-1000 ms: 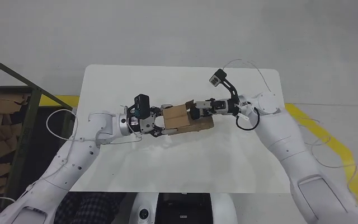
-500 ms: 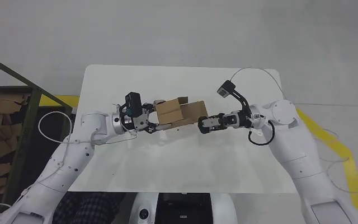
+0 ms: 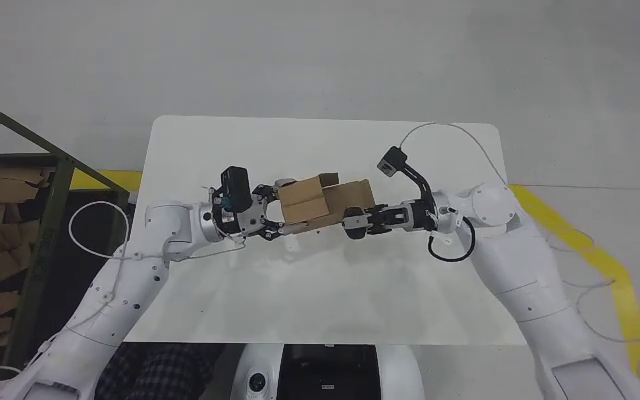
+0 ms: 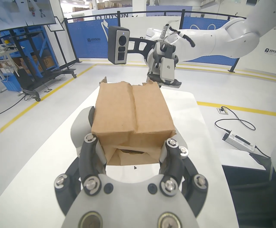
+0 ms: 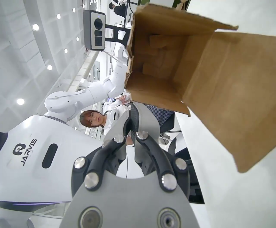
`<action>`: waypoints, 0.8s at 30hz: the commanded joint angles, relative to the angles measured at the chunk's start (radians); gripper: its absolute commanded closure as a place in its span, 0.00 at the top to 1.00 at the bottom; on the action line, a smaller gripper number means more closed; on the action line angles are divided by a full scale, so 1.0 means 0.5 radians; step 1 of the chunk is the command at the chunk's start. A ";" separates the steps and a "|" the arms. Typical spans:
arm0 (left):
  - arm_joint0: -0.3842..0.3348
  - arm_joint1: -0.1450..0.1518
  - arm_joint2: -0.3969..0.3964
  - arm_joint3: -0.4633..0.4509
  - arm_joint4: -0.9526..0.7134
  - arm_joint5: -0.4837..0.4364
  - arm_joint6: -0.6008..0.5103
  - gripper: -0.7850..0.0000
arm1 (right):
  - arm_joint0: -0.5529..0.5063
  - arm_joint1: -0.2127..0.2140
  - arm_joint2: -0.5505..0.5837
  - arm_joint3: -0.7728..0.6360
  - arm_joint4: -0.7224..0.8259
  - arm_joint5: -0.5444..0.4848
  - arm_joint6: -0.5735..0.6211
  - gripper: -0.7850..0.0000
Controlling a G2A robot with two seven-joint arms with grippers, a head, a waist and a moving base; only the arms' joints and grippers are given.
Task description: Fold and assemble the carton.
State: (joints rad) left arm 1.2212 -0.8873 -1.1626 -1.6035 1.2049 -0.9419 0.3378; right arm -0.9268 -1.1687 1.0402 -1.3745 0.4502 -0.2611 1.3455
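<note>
Left jaws: clamped on 1 carton [image 3: 322, 200] | right jaws: closed, empty, at carton's open end | 1 table [image 3: 420, 300]

There is one carton [image 3: 322, 200], a single brown box. Two grippers are at it, the left gripper [image 4: 132, 149] and the right gripper [image 5: 131, 110], and each has two jaws. Two cameras sit on the arms, one apiece: the left camera [image 3: 235, 184] and the right camera [image 3: 391, 160]. One white surface [image 3: 400, 290] lies beneath. On the floor beside it, the left wrist view shows one adapter [image 4: 238, 139] with one black cable [image 4: 237, 121]. One screen [image 4: 28, 10] stands farther off.
</note>
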 commanded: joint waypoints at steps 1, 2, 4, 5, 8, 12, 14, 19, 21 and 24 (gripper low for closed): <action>0.002 -0.002 -0.002 -0.001 -0.007 -0.010 0.004 0.30 | 0.020 -0.002 -0.008 0.026 -0.006 -0.010 -0.009 0.00; 0.004 -0.003 -0.002 -0.003 -0.009 -0.017 0.004 0.30 | 0.030 -0.004 -0.013 0.036 -0.004 -0.013 -0.011 0.00; 0.007 -0.005 -0.003 -0.011 -0.007 -0.027 0.003 0.30 | 0.053 -0.008 -0.027 0.048 -0.010 -0.018 -0.012 0.00; 0.008 -0.006 -0.003 -0.014 -0.004 -0.030 0.002 0.30 | 0.069 -0.011 -0.037 0.055 -0.016 -0.020 -0.017 0.00; 0.011 -0.010 -0.002 -0.020 -0.007 -0.041 0.005 0.30 | 0.116 -0.023 -0.078 0.077 -0.021 -0.027 -0.028 0.00; 0.006 -0.016 0.004 -0.025 -0.004 -0.052 0.001 0.29 | 0.177 -0.047 -0.155 0.101 -0.024 -0.040 -0.039 0.00; 0.002 -0.019 0.007 -0.024 -0.001 -0.053 -0.001 0.29 | 0.201 -0.059 -0.188 0.113 -0.018 -0.049 -0.047 0.00; -0.003 -0.026 0.008 -0.018 0.000 -0.064 -0.002 0.31 | 0.240 -0.076 -0.237 0.160 -0.014 -0.075 -0.053 0.00; -0.003 -0.028 0.004 -0.016 0.001 -0.067 -0.002 0.31 | 0.248 -0.075 -0.213 0.191 0.020 -0.102 -0.054 0.00; 0.002 -0.029 -0.007 -0.015 0.003 -0.072 0.001 0.31 | 0.248 -0.056 -0.121 0.247 0.051 -0.126 -0.080 0.00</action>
State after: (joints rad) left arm 1.2209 -0.9016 -1.1640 -1.6109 1.2060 -0.9770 0.3376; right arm -0.8014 -1.2001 0.9633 -1.2586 0.4713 -0.3236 1.3071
